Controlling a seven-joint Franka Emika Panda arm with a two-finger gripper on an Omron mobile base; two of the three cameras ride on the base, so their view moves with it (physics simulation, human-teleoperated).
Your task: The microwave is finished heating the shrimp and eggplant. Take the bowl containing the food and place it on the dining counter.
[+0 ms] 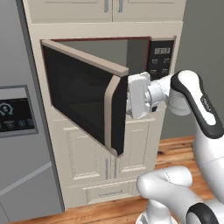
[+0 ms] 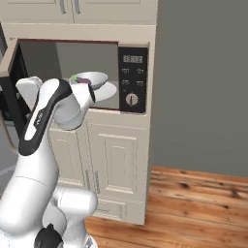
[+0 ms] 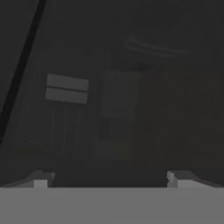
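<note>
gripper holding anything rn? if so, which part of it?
Nothing held, as far as shown. The gripper faces the dark glass of the open microwave door, fingertips apart, nothing between them. The bowl sits inside the microwave.

Microwave (image 1: 87, 105) dark glass, beige frame; bowl (image 2: 91, 77) grey-silver.

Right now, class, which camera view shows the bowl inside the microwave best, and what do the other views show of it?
The right base view: the bowl sits in the open microwave cavity, past the arm's elbow. In the left base view the swung-out door blocks the cavity. The hand view is dark; I cannot make out a bowl.
</note>
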